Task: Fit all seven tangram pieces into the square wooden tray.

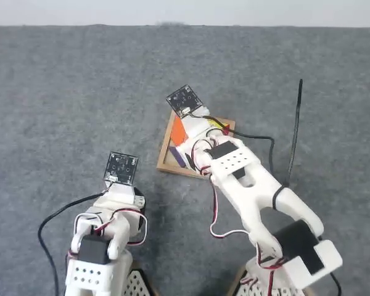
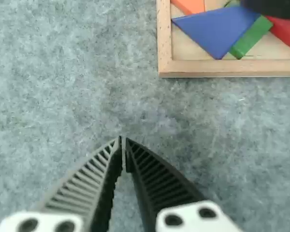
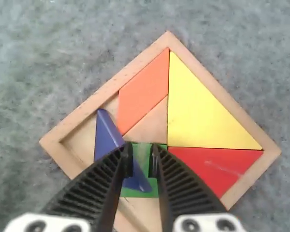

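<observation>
Status: placement step in hand. The right gripper (image 3: 141,146) is down inside the tray (image 3: 87,112), its fingers at the blue triangle, the green piece (image 3: 142,157) beneath showing through the narrow gap between them.

Tray contents, as I read them from the right wrist view:
- The yellow triangle (image 3: 198,116), orange parallelogram (image 3: 142,92) and red triangle (image 3: 212,164) lie flat and butt edge to edge.
- The blue triangle (image 3: 106,137) sits askew, one point running over the green piece.
- A bare triangle of floor lies between orange, blue and yellow.

I cannot say for certain whether the blue piece rests on the green one or is lifted clear.

The left gripper (image 2: 123,141) hangs over the grey mat (image 2: 63,72) just off a tray corner, fingers pressed together, holding nothing.

Judgement: the next move calls for freeing the blue triangle from the green piece, then squaring the blue one so both seat flat. The risk is jostling the three seated pieces.
</observation>
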`<state>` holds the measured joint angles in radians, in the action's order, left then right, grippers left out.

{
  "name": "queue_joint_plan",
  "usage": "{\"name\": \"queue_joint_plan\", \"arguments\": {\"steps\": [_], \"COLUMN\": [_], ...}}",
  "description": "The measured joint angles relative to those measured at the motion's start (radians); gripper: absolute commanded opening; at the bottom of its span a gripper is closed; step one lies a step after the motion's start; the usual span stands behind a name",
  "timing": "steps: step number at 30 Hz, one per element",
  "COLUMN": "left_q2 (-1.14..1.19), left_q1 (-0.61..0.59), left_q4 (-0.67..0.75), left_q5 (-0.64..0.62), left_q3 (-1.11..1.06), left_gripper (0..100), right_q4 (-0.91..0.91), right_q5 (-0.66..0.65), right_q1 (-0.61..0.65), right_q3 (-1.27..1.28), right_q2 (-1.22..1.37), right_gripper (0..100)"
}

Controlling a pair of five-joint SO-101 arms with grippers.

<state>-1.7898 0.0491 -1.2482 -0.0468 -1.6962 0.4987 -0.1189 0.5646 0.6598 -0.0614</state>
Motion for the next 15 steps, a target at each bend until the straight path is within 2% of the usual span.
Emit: {"name": "queue_joint_plan", "arguments": {"steps": [6, 15], "left_q2": [0.000, 0.000], "left_q1": [0.000, 0.000], "left_q4": [0.000, 0.000], "left_q5": [0.000, 0.000], "left_q3": [0.000, 0.000], "left_gripper": [1, 1], "right_q4": [-0.003, -0.003], "right_q5": [-0.002, -0.011], "right_q1": [0.000, -0.014], "right_q3": [0.000, 0.118], "right_q2": [-0.015, -0.221], "right_gripper": [7.0, 6.9]}}
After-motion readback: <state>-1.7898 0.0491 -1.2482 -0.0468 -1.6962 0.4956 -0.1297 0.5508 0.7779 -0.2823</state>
